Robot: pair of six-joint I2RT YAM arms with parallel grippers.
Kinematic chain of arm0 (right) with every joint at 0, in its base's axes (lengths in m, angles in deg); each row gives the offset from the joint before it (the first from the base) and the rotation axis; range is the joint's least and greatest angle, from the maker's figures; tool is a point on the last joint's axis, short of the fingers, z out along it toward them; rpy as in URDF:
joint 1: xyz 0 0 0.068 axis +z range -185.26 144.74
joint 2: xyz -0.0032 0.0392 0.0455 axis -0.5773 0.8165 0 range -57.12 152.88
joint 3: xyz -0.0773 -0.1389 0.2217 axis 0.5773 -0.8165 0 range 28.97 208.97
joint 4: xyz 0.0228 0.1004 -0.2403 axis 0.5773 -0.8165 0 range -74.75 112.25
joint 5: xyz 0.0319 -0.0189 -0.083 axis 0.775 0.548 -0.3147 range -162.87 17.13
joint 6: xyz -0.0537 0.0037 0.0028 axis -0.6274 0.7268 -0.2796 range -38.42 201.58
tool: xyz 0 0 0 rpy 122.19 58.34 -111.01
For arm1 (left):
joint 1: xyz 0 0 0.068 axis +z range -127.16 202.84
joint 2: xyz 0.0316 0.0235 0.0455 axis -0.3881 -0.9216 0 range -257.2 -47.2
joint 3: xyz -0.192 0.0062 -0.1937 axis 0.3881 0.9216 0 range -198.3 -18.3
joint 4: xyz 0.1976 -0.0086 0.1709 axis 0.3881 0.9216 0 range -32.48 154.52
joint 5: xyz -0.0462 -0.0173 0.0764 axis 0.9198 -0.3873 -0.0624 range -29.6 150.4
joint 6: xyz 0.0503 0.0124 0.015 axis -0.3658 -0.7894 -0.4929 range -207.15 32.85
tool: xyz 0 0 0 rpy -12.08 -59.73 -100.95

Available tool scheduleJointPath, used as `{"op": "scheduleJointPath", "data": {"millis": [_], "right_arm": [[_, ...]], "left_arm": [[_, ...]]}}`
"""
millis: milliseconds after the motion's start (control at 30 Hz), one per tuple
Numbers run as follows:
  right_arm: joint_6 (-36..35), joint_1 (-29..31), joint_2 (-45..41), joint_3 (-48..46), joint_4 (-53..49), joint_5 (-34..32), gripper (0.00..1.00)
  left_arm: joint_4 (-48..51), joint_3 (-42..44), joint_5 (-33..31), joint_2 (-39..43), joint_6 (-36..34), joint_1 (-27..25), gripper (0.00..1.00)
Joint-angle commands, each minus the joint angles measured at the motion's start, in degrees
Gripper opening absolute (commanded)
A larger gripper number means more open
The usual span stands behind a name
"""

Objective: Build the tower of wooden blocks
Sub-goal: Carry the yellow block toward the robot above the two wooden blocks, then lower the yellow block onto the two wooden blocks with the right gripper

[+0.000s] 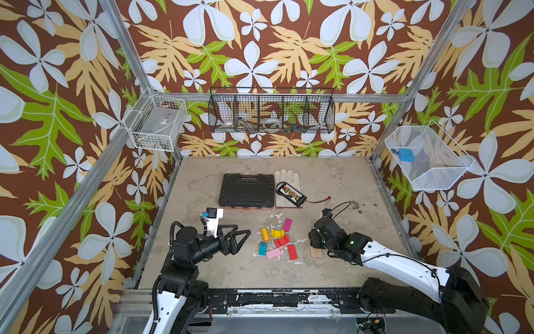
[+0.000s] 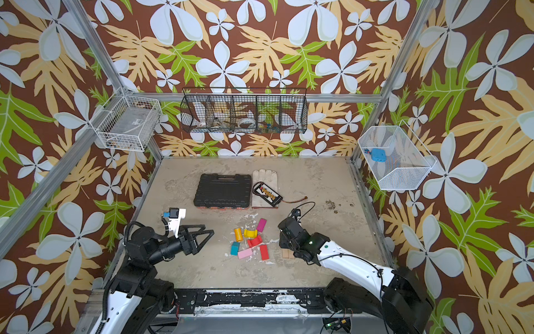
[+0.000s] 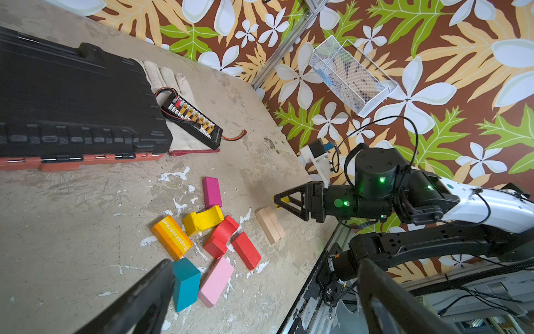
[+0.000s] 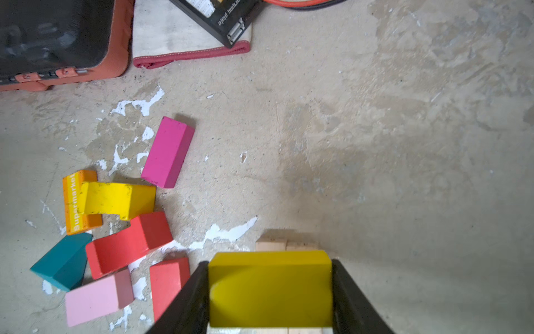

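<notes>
My right gripper (image 4: 270, 263) is shut on a yellow block (image 4: 270, 289), held crosswise over two plain tan blocks (image 4: 271, 245) that lie side by side; I cannot tell if they touch. In both top views the wrist hides that grip, and only the tan blocks (image 1: 316, 253) show. Left of them lie loose wood blocks: an orange block (image 1: 264, 234), a yellow arch (image 1: 278, 232), a magenta brick (image 1: 287, 224), a red arch (image 1: 282, 240), a red brick (image 1: 292, 252), a pink brick (image 1: 273, 253) and a teal block (image 1: 262, 248). My left gripper (image 1: 241, 241) stands open and empty, left of the pile. No tower stands.
A black plastic case (image 1: 247, 191), a white glove (image 1: 287, 176) and a black charger board (image 1: 290, 193) with a red lead lie behind the blocks. Wire baskets (image 1: 271, 111) hang on the walls. A metal rail (image 1: 260, 297) runs along the front edge.
</notes>
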Motion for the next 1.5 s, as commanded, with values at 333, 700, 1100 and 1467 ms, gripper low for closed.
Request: {"op": "scheduleJointPath", "data": {"millis": [333, 700, 1100, 1467], "right_arm": [[12.57, 4.96, -3.33, -4.91, -2.28, -3.77, 0.30], [14.39, 6.97, -1.43, -5.51, -1.49, -4.31, 0.32], [13.49, 7.34, 2.27, -4.76, -0.68, -4.78, 0.41], [11.43, 7.35, 6.71, -2.14, -2.36, -7.60, 0.42]], "left_arm": [[-1.25, 0.19, 0.81, 0.22, -0.05, 0.01, 1.00], [-1.36, 0.23, 0.54, 0.31, 0.03, 0.07, 1.00], [-1.38, 0.28, 0.56, 0.62, 0.04, 0.01, 1.00], [-1.34, 0.28, 0.62, 0.66, 0.04, 0.00, 1.00]]}}
